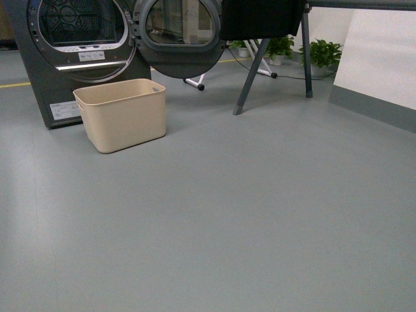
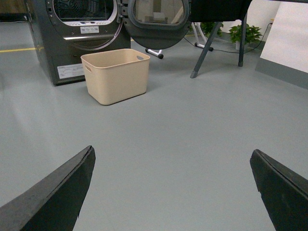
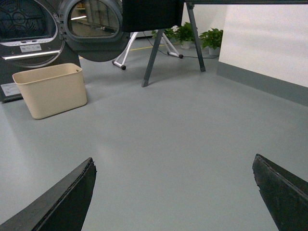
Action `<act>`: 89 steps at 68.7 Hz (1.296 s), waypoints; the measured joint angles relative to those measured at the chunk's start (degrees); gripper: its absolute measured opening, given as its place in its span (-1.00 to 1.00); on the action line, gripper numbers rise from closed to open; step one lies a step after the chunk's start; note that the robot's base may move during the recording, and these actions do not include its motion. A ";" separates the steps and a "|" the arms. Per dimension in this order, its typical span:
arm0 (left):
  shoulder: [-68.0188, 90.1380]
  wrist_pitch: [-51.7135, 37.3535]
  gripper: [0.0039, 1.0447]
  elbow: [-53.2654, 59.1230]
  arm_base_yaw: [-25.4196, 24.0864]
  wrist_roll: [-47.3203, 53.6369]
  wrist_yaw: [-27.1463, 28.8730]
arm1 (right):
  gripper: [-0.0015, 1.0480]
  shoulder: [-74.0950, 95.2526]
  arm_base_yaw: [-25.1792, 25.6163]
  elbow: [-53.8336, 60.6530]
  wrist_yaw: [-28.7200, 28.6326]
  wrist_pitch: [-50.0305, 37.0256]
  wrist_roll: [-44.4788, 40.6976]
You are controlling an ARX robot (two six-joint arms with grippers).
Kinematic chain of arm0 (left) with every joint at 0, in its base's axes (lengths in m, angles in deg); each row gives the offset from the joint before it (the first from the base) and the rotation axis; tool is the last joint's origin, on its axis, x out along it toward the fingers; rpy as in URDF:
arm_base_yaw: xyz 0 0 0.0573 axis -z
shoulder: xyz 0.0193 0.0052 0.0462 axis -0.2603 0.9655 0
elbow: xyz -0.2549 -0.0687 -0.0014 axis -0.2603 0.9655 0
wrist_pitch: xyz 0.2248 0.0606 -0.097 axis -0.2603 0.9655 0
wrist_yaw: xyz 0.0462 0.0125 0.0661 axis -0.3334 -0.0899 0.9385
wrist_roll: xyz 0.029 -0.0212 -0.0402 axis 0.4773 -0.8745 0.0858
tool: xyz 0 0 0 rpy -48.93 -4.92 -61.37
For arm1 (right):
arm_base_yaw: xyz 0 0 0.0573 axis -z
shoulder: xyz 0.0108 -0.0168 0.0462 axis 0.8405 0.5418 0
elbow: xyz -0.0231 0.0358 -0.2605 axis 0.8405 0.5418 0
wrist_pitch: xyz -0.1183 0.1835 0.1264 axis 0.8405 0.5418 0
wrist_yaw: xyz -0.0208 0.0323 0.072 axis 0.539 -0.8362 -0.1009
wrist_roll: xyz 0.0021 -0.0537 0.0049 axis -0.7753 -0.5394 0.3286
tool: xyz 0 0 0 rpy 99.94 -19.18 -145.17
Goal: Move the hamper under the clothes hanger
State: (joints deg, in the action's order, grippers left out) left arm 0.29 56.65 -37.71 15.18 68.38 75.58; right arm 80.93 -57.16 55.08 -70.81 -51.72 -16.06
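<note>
1. Both end effectors are empty and spread wide. The left end effector [image 2: 172, 151] shows its dark fingers [image 2: 57, 192] at the lower corners of the left wrist view. The right end effector [image 3: 173, 159] shows the same in the right wrist view. Bare grey floor [image 1: 214, 227] lies between the fingers and fills the lower half of every view.

2. The hamper [image 1: 123, 117] stands upright at centre-left of the front view, well apart from both end effectors. It is just in front of the dryer [image 1: 58, 65] and below the open dryer door [image 1: 179, 39].

3. Recommended approach: close the distance first. Grip the rim or a slot handle at each short end, one end effector per side, so the tub stays level.

4. The clothes hanger [image 1: 257, 71] stands at upper right with slanted legs, and a dark cloth [image 1: 260, 16] hangs from it. Steer the hamper clear of the near leg and the door edge.

5. Potted plants [image 1: 322, 52] stand furthest back.

6. Markings: a white label [image 1: 65, 110] low on the dryer and a strip under its drum carry print too small to read. No brand is legible.
</note>
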 joint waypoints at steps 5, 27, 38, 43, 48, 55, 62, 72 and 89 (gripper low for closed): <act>0.00 0.00 0.88 0.00 0.00 0.00 0.00 | 0.85 0.00 0.00 0.00 0.00 0.00 0.00; 0.00 0.00 0.88 0.00 0.00 0.00 -0.02 | 0.85 0.00 0.00 0.00 0.02 0.00 0.00; 0.02 0.00 0.88 0.00 0.00 0.00 0.00 | 0.85 0.00 0.00 0.00 0.02 0.00 0.00; 0.00 0.00 0.88 0.00 0.02 0.00 0.00 | 0.85 0.00 0.00 0.00 0.00 0.00 0.00; 0.02 0.00 0.88 0.00 0.00 0.00 0.00 | 0.85 0.00 0.00 0.00 0.02 0.00 0.00; 0.02 0.00 0.88 0.00 0.00 0.00 0.00 | 0.85 0.00 0.00 0.00 0.02 0.00 0.00; 0.00 0.00 0.88 0.00 0.00 0.00 0.00 | 0.85 0.00 0.00 0.00 0.00 0.00 0.00; 0.02 0.02 0.88 0.00 0.02 0.00 -0.04 | 0.85 0.00 0.00 0.00 0.02 0.00 0.00; 0.09 0.04 0.88 0.00 0.00 0.00 -0.02 | 0.85 0.02 0.00 0.00 0.02 0.00 0.00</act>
State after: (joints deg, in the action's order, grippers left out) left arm 0.37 56.69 -37.71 15.18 68.38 75.55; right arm 80.95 -57.16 55.08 -70.79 -51.72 -16.06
